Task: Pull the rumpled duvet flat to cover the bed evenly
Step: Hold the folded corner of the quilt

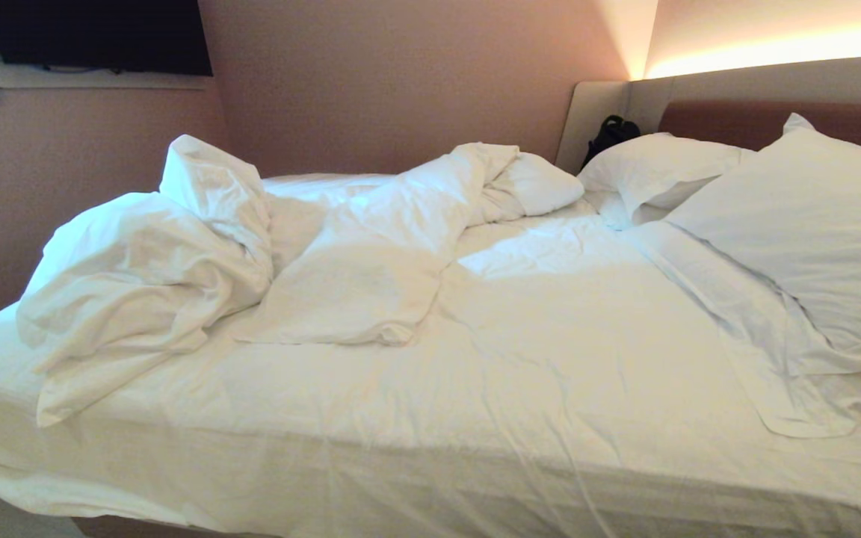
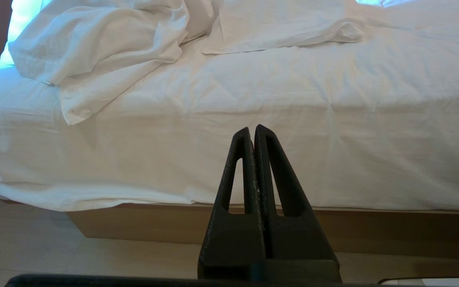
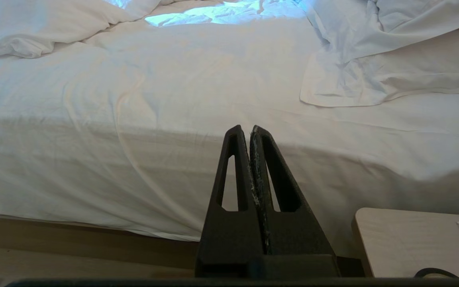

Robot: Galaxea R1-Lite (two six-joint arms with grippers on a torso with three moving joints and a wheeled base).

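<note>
The white duvet (image 1: 176, 261) lies bunched in a puffy heap over the far left part of the bed (image 1: 550, 359), with a folded arm of it reaching toward the pillows. Much of the mattress sheet is bare. Neither arm shows in the head view. My left gripper (image 2: 252, 129) hangs shut and empty, low in front of the bed's near side, below the duvet (image 2: 106, 36). My right gripper (image 3: 246, 129) is also shut and empty, facing the bed's side further toward the head end; a fold of the duvet (image 3: 34, 24) shows beyond it.
Two white pillows (image 1: 812, 224) (image 1: 655, 175) lean on the brown headboard (image 1: 714, 119), with a black bag (image 1: 610, 134) in the corner. The tan wooden base (image 2: 134, 223) runs under the mattress. A pale bedside table (image 3: 408, 243) stands close by my right gripper.
</note>
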